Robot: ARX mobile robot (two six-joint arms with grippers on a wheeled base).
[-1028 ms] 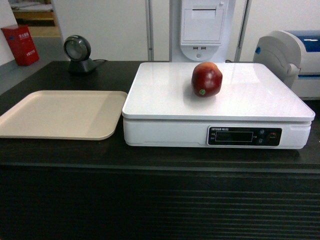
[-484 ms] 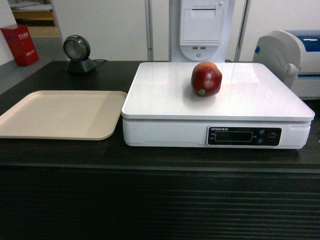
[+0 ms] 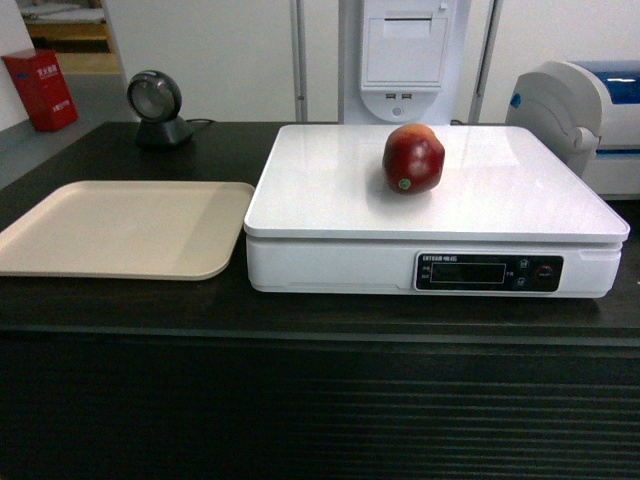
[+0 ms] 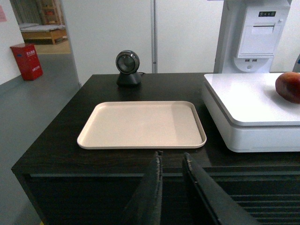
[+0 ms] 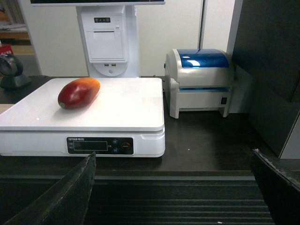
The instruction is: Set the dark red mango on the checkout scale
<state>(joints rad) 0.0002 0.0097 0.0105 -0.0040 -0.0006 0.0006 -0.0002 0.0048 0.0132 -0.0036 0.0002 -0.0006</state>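
The dark red mango (image 3: 413, 160) lies on the flat white top of the scale (image 3: 320, 195), toward its back middle, with nothing touching it. The scale stands on the black checkout counter (image 3: 300, 312). In the right wrist view the mango (image 5: 78, 93) rests on the scale (image 5: 131, 105), and my right gripper (image 5: 173, 154) hangs open and empty in front of the counter's ribbed panel. In the left wrist view my left gripper (image 4: 173, 158) has its fingers nearly together, holding nothing, just before the counter edge. The mango (image 4: 289, 86) shows at the right border. Neither gripper appears in the head view.
A beige tray (image 3: 120, 228) lies left of the scale. A round black scanner (image 3: 158, 105) stands at the back left. A white and blue printer (image 5: 199, 79) sits right of the scale, with a white kiosk (image 3: 400, 50) behind and a dark wall panel (image 5: 272, 70) at far right.
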